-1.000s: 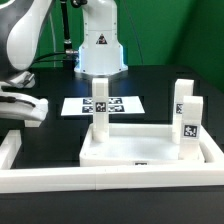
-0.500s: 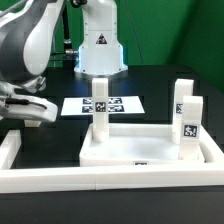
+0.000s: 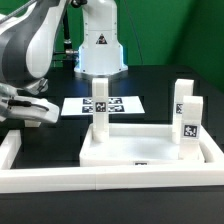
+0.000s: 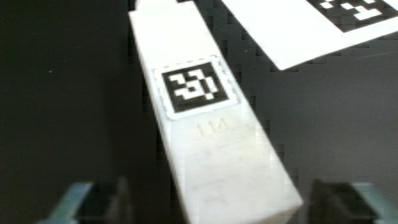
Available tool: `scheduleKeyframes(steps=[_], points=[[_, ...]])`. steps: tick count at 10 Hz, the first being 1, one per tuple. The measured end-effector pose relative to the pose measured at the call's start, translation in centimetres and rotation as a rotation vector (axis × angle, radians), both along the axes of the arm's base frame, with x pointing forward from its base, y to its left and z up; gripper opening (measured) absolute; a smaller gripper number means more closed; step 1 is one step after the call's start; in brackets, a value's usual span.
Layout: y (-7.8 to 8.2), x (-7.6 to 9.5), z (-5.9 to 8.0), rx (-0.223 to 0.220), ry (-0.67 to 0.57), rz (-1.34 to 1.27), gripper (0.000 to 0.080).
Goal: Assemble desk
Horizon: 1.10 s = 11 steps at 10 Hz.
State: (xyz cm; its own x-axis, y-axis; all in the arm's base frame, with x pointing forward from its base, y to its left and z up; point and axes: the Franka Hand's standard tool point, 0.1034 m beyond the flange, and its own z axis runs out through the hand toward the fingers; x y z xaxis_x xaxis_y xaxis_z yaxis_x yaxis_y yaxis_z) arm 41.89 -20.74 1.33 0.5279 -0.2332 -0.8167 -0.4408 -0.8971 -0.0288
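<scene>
The tool (image 4: 210,200) is released: its two fingers (image 4: 80,200) stand either side of a loose leg (image 4: 205,130) with dark gaps between, straddling it lengthwise, probably so a squeeze takes its flat sides. The leg seems to lie flat on the black tabletop (image 3: 150,85) at the scene's left, near the marker board (image 4: 338,20). The desk tray (image 3: 150,155) sits near and to the right, with three upright legs (image 3: 99,110) already in its corners. In the exterior view the tool (image 3: 35,112) and arm partly hide the loose leg. Only the fingertips show in the wrist view, and the leg's near end is cut off.
</scene>
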Motion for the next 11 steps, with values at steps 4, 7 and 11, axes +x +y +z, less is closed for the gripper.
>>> scheduleKeyframes(steps=[4, 7, 11], points=[[-0.1, 0.0, 0.0, 0.000, 0.000, -0.002, 0.0294], [-0.1, -0.1, 0.0, 0.000, 0.000, -0.004, 0.0294], [1.0, 3.8, 7.6, 0.007, -0.029, -0.011, 0.0294]])
